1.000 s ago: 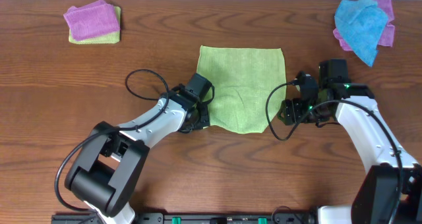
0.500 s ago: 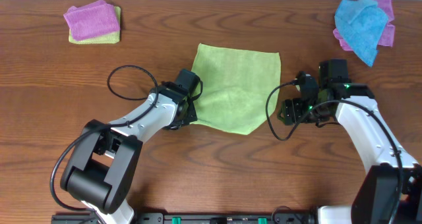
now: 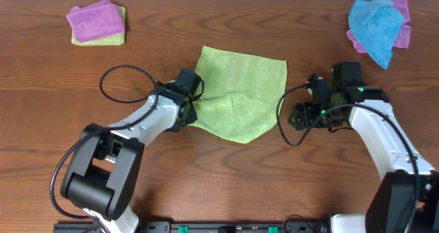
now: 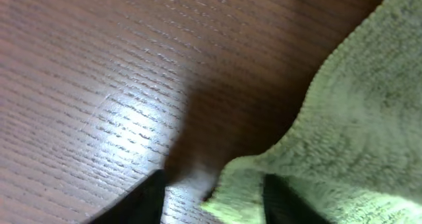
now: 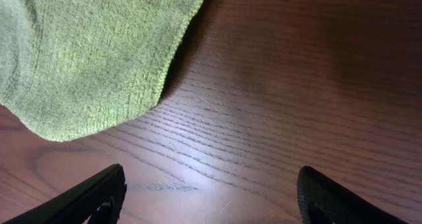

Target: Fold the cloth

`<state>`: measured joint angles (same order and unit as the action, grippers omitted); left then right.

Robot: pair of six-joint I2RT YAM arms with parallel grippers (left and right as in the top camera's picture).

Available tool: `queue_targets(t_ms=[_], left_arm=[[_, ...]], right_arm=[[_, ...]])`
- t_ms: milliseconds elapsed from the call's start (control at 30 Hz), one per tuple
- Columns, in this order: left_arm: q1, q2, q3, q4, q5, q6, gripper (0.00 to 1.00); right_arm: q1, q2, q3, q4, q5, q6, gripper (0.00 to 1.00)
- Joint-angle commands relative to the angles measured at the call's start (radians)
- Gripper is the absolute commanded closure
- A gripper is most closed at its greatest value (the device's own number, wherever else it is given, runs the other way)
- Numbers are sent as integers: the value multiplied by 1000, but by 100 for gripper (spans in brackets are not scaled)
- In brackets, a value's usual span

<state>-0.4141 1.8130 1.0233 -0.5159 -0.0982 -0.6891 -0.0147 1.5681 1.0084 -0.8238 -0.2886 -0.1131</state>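
Far-left corner of the desk (image 3: 41, 123): pink cloth (image 3: 92, 19) stacked on a pale green cloth (image 3: 103, 40), parked clear of the work zone.

Next, the left claw (image 3: 191, 109) sits low at the left edge of the lime cloth (image 3: 240, 96). Its jaws are apart and the cloth's near-left corner lies loose between the tips; the wrist view shows no pinch. It is letting go of that corner after dragging it left.

The lime cloth lies mid-desk, unfolded and skewed, with 1 ridge running in from the left claw's side. 0 folds done.

The right claw (image 5: 211, 207) hovers just beside the cloth's near-right corner, jaws wide apart, nothing between them, bare wood below. It looks staged so that 2 near corners can lift together.

Far-right corner: blue cloth (image 3: 374, 27) on a second pink cloth (image 3: 406, 35), also out of reach.
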Motion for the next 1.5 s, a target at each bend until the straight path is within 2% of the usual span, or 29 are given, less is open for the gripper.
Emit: queue_targets(t_ms=[0,67,167,300,367,433,467,500,600,633,667,933,1067,1333,1467], left_arm=[[5,8,47,0,-24,0,44],[5,3,80,0,-24,22,38],[5,-8,153,-3,-20,75,21],[5,-12,246,29,-21,157,17],[5,-12,256,123,-20,183,17],[13,-4,256,215,4,185,26],[18,2,256,246,21,184,37],[26,10,256,280,45,184,53],[50,34,256,369,75,176,78],[58,44,256,395,76,172,80],[69,60,256,442,93,174,94],[80,193,256,651,296,198,94],[80,245,256,658,364,196,94],[80,296,256,655,396,197,94],[79,300,256,652,375,240,94]], right_arm=[[-8,1,-4,2,-8,-4,16],[-8,1,-4,2,-8,-4,17],[-8,1,-4,2,-8,-4,16],[-8,1,-4,5,-8,-4,17],[-8,1,-4,10,-15,-4,17],[-8,1,-4,13,-19,-4,19],[-8,1,-4,13,-19,-4,20],[-8,1,-4,14,-19,-4,20],[-8,1,-4,23,-18,-4,21],[-8,1,-4,25,-18,-4,20],[-8,1,-4,28,-18,-4,20],[-8,1,-4,53,-18,-4,24],[-8,1,-4,54,-14,-4,30],[-8,1,-4,54,-14,-4,30],[-8,1,-4,54,-14,-4,30]])
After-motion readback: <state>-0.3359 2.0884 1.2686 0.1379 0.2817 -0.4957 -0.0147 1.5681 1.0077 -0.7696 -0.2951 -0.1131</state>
